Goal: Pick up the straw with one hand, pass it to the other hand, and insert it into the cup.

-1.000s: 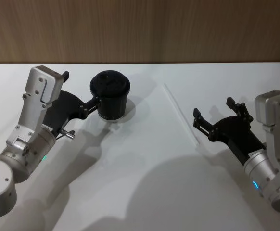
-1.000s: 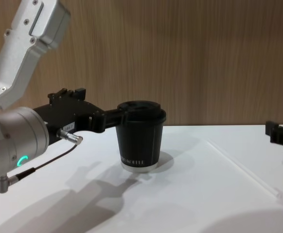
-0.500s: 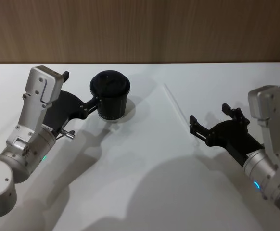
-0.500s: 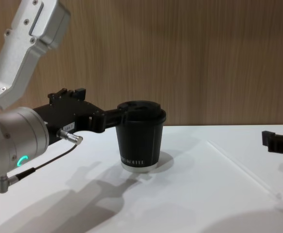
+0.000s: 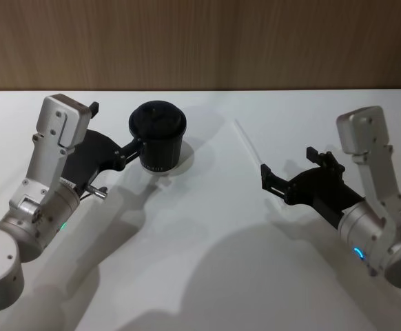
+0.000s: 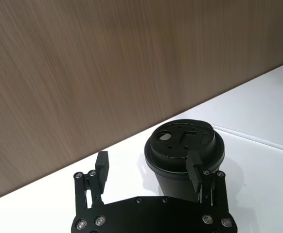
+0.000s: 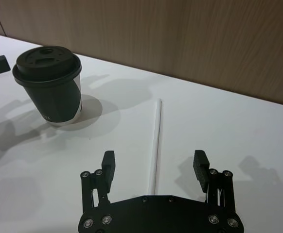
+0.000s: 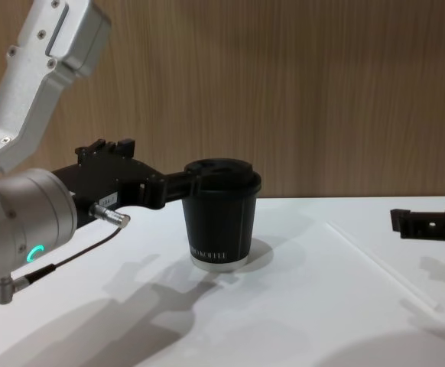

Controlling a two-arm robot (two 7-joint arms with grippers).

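Observation:
The black cup [image 5: 158, 138] with its domed lid stands upright on the white table [image 5: 207, 234], left of centre. My left gripper [image 5: 116, 127] is open beside it, one finger [image 6: 194, 170] close against the cup [image 6: 185, 150]; whether they touch I cannot tell. The thin white straw [image 5: 249, 145] lies flat on the table right of the cup. My right gripper [image 5: 290, 167] is open and hovers over the straw's near end. In the right wrist view the straw [image 7: 156, 141] runs between the two spread fingers [image 7: 108, 165] of that gripper [image 7: 153, 162].
A wooden wall [image 5: 200, 41] runs along the table's far edge. In the chest view the cup [image 8: 221, 222] stands mid-table, and the straw [image 8: 383, 264] slants toward the right gripper [image 8: 436, 218].
My right gripper has moved left and forward, coming over the straw's near end. The left arm, the cup and the straw have stayed still.

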